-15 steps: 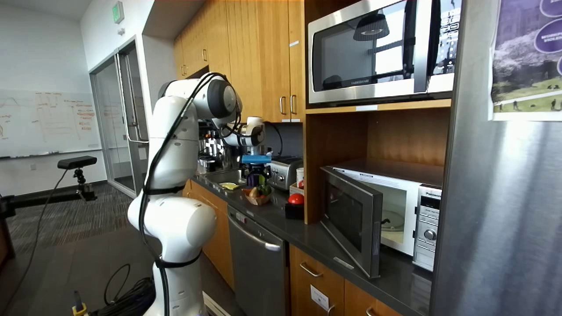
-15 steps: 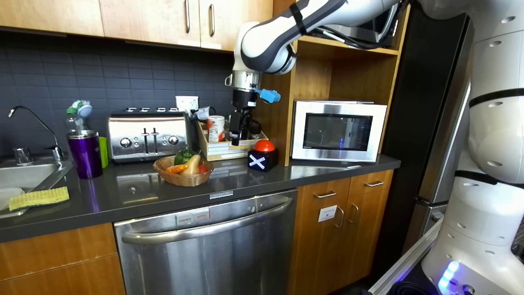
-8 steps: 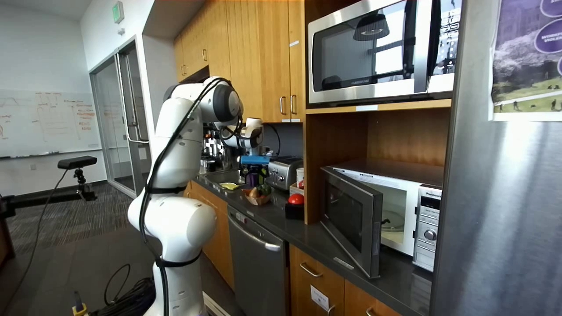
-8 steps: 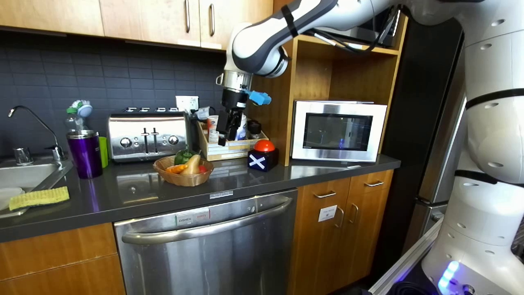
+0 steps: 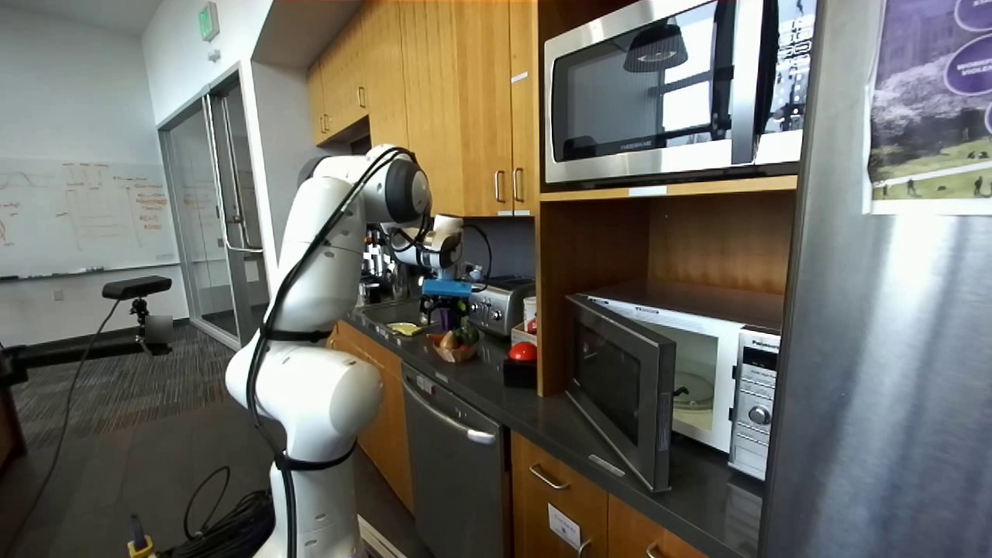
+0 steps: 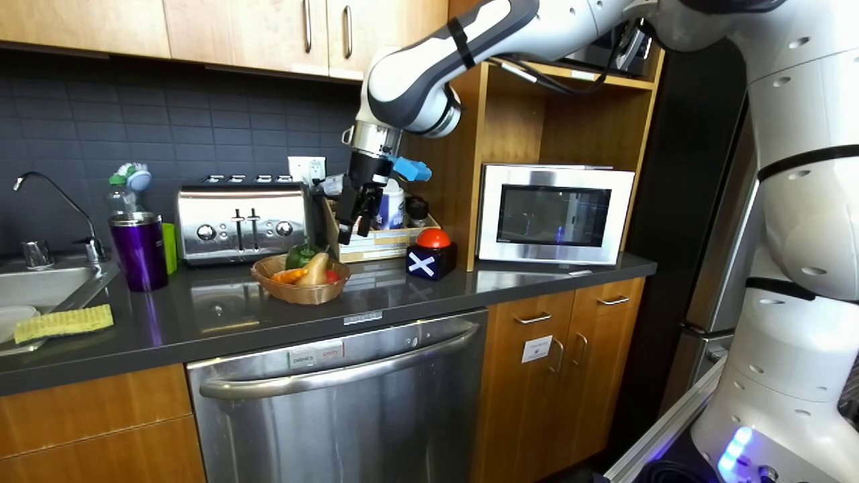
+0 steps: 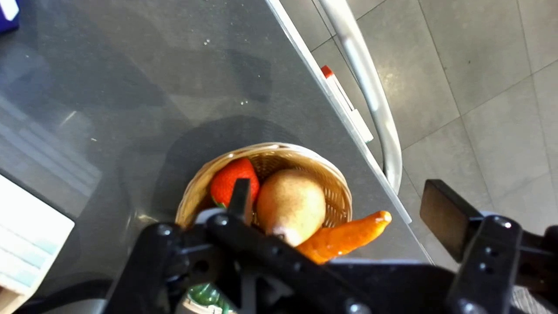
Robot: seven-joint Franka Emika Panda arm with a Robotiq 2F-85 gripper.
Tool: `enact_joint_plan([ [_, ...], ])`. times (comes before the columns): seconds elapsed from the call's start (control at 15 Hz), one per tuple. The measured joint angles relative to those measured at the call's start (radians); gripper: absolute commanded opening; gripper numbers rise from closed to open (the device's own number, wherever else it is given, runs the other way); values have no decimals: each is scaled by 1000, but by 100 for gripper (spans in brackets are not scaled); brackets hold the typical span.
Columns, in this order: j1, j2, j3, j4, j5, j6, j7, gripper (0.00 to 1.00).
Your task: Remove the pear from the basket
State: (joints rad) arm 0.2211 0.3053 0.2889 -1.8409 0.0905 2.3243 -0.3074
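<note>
My gripper hangs higher than the basket and off to 1 side of it, its 2 fingers standing wide apart and holding nothing; I judge that spread is meant to let them pass either side of the pear. The pear lies inside the basket, neck tilted up, propped, I think, between a strawberry and a carrot. In the wrist view that carrot crosses the basket's rim and could snag a finger, so I'd centre over the pear before lowering. A green pepper sits at the basket's far edge in an exterior view. The toaster stands behind the basket, probably kept back to leave working room; a red-topped box sits well apart to the basket's side.
</note>
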Motion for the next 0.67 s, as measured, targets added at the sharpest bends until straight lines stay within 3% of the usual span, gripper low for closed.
enact_joint_plan([
  [0.67,10,132,32,132,14,26,-10,100],
])
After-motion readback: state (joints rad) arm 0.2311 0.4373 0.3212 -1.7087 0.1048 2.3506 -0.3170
